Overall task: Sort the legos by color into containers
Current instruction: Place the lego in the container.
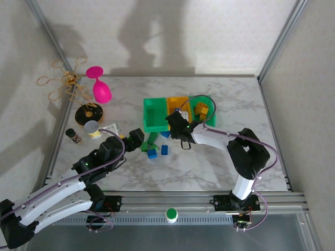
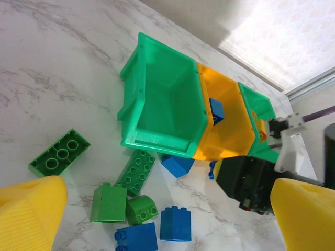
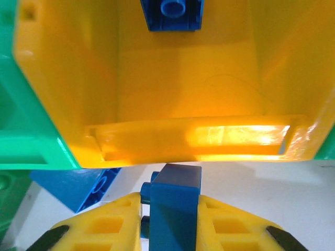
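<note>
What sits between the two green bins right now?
The orange-yellow bin sits side by side between the empty green bin and the other green bin, with a blue brick inside. The left wrist view shows this.

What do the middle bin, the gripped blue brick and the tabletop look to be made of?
Orange-yellow bin: moulded plastic, glossy; light glows through its thin front lip. Blue brick: hard plastic with a smooth semi-gloss finish, crisp edges and a moulded stud. Tabletop: marble pattern of grey veins on white; whether it is stone or printed laminate cannot be told.
</note>
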Robot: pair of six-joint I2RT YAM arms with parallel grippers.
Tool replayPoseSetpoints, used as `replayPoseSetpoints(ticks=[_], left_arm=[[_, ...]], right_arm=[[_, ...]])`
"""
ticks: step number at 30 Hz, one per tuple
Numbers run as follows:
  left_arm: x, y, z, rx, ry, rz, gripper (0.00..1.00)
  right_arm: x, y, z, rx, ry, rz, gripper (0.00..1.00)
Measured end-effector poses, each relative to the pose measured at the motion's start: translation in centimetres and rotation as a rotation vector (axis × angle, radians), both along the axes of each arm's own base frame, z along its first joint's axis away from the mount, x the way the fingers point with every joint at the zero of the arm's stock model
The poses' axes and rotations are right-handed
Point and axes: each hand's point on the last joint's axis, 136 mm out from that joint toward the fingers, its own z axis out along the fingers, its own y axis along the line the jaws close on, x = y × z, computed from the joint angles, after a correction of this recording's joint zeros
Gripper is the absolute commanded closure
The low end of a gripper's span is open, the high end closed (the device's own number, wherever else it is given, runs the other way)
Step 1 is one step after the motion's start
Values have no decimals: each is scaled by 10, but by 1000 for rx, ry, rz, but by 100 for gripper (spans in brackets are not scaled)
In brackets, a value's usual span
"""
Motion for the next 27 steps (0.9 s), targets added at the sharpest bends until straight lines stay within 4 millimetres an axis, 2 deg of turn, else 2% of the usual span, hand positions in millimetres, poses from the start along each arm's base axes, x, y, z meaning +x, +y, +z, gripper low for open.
replayPoseSetpoints(ticks=[9, 12, 16, 21, 27], left_arm=[[4, -4, 16, 3, -24, -9, 0], [8, -8, 19, 12, -27, -13, 0], [14, -14, 17, 28, -25, -18, 0], [19, -19, 13, 43, -20, -21, 0], [26, -21, 14, 51, -26, -14, 0]], right_arm=[[0, -8, 45, 36, -60, 28, 76], [11, -10, 57, 48, -73, 34, 76], [36, -11, 75, 73, -103, 29, 76], [66, -8, 74, 79, -110, 28, 77], [94, -6, 55, 72, -86, 30, 77]])
